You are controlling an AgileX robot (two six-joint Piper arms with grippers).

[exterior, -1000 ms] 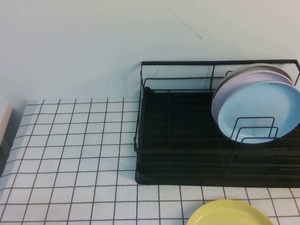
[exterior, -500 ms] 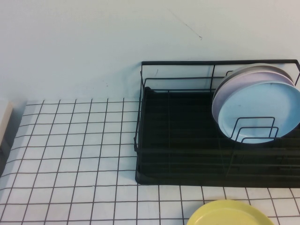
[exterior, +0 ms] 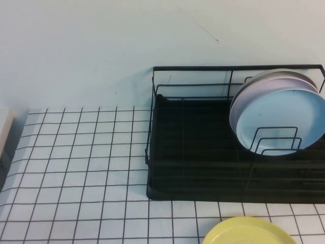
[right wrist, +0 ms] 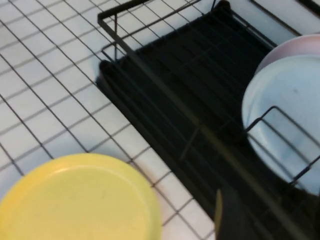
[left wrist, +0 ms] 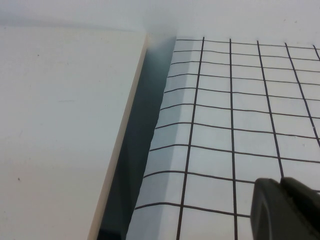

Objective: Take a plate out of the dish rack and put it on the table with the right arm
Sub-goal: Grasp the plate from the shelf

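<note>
High view: table [exterior: 76, 168], white w/ black grid, runs across the lower part; dish rack [exterior: 228, 152] sits on it at right, back against the pale wall. Light blue plate [exterior: 282, 122] stands on edge in the rack's right end, face toward the camera, leaning back on a pale pink plate [exterior: 264, 84] right behind it; wire loops cross the blue plate's lower front. Yellow plate [exterior: 249, 231] lies flat on the table just in front of the rack, cut by the frame edge. Neither arm nor gripper in this view. Left wrist view: left gripper [left wrist: 285, 210] shows only as a dark tip at the frame corner, above bare table grid [left wrist: 225, 125] near the table's edge; a cream-white slab [left wrist: 60, 125] lies beside that edge w/ a dark gap between. Jaw state: cannot tell. Right wrist view: right gripper [right wrist: 222, 212] shows only as a dark blurred piece w/ a yellowish edge at the frame margin, above the rack's front edge; jaw state cannot tell. Rack [right wrist: 190, 95] empty-handed side nearer, blue plate [right wrist: 287, 110] upright behind wire loops, pink plate [right wrist: 295, 47] peeking behind it, yellow plate [right wrist: 80, 200] flat on the table [right wrist: 45, 75] close to the rack's front, not touching it.
</note>
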